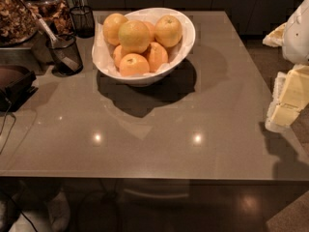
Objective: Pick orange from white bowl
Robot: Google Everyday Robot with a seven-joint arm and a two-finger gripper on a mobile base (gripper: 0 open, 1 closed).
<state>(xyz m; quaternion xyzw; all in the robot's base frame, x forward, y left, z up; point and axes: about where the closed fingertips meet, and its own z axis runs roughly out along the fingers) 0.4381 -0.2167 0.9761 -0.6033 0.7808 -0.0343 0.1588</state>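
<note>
The white bowl [182,48] stands at the back middle of the grey table [159,124] and is piled with fruit. Three larger pale yellow-orange oranges lie on top: one in the middle [134,35], one to the right [168,30] and one at the back left [113,25]. Smaller, deeper orange fruits [133,64] sit lower at the front. My gripper [288,100], white and pale yellow, hangs at the right edge of the view beyond the table's right side, well away from the bowl and holding nothing that I can see.
Two dark mesh cups [83,21] [65,54] stand left of the bowl, the nearer one holding a utensil. Glass jars of dried food [17,13] and a dark device [14,83] with cables fill the left side. The table's front edge [145,179] is near.
</note>
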